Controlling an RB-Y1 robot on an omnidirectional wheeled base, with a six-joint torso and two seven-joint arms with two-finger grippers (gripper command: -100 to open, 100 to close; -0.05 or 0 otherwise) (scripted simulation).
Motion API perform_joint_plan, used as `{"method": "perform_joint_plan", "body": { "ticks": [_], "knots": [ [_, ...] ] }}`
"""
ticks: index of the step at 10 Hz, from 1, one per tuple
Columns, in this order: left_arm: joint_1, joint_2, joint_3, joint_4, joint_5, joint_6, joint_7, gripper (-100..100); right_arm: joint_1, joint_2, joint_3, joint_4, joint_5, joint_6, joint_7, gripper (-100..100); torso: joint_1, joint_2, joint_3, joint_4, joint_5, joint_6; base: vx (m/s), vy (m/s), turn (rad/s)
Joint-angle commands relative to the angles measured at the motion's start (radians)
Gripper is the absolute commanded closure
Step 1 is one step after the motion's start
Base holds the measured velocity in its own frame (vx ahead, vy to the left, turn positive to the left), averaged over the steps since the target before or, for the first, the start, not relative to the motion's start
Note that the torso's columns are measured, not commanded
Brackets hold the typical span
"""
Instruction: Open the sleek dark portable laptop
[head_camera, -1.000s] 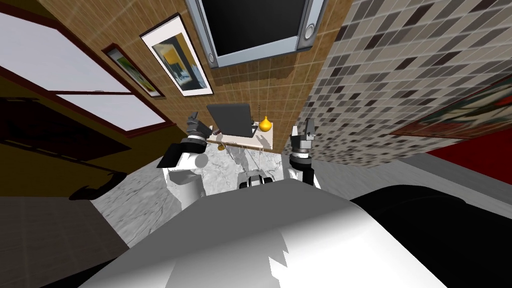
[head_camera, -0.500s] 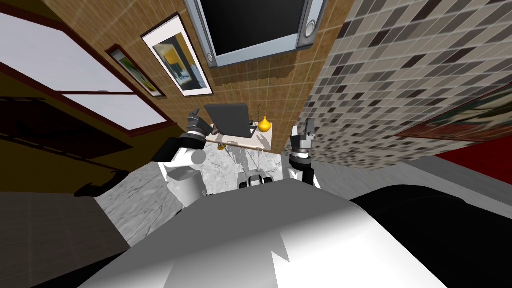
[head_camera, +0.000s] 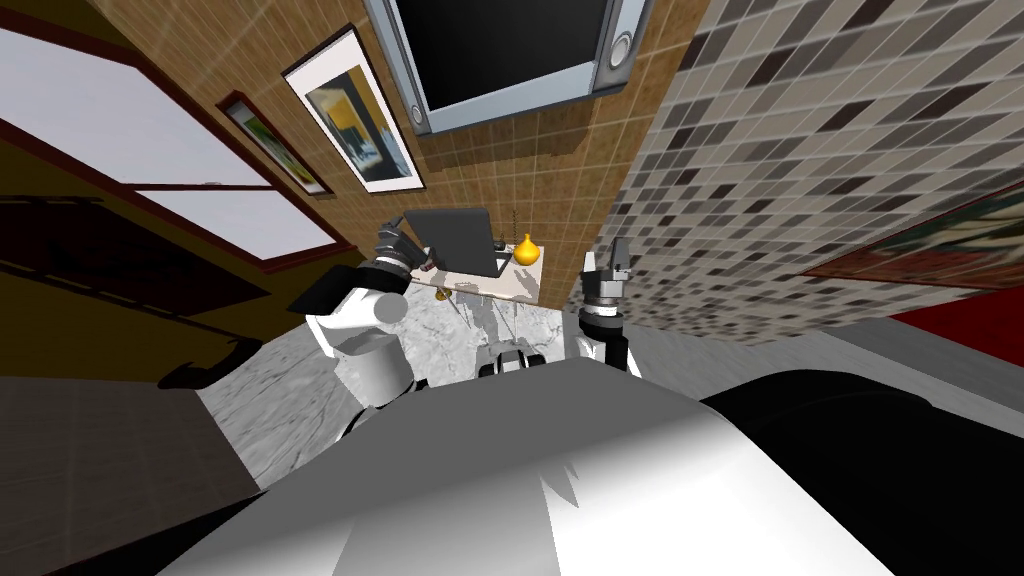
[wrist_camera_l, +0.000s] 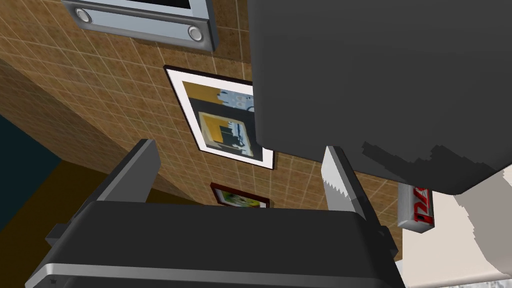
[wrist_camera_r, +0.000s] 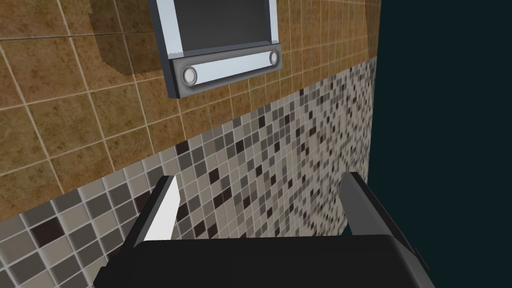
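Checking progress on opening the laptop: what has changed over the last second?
The left gripper crept up beside the laptop lid, its elbow swinging outward; the lid looks nudged slightly that way. Its fingers are open, gripping nothing. The right gripper, yellow vase and table stayed put.

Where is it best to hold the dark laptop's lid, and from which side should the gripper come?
Probably the laptop lid at its side edge near the rounded corner, coming from the robot's left. The lid stands raised as a thin flat panel, and the open left gripper is beside that edge, so it could straddle it.
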Motion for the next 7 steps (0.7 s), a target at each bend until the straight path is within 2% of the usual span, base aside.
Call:
{"method": "perform_joint_plan", "body": {
  "ticks": [1,2,3,5,6,7],
  "knots": [
    [-0.051,0.001,0.010,0.004,0.011,0.076,-0.003,-100,0.000,0.000,0.000,0.000,0.000,0.000,0.000,0,-0.002,-0.001,0.000,0.000,-0.001,0.000,0.021,-0.079,0.044],
    [-0.051,0.001,0.010,0.004,0.011,0.095,-0.003,-100,0.000,0.000,0.000,0.000,0.000,0.000,0.000,0,-0.003,0.000,0.000,0.000,-0.001,0.000,0.006,-0.037,0.003],
    [-0.099,0.005,0.021,0.009,0.026,0.129,-0.006,-100,0.000,0.000,0.000,0.000,0.000,0.000,0.000,0,0.000,0.000,0.000,0.000,0.000,0.000,0.020,-0.070,0.059],
    [-0.099,0.005,0.021,0.009,0.026,0.174,-0.006,-100,0.000,0.000,0.000,0.000,0.000,0.000,0.000,0,-0.002,-0.001,0.000,0.000,-0.001,0.000,0.016,-0.053,0.022],
    [-0.147,0.009,0.033,0.014,0.040,0.212,-0.009,-100,0.000,0.000,0.000,0.000,0.000,0.000,0.000,0,0.000,0.000,0.000,0.000,0.000,0.000,0.015,-0.051,0.061],
    [-0.147,0.009,0.033,0.014,0.040,0.237,-0.009,-100,0.000,0.000,0.000,0.000,0.000,0.000,0.000,0,-0.001,0.000,0.000,0.000,0.000,0.000,0.012,-0.065,0.046]
  ]
}}
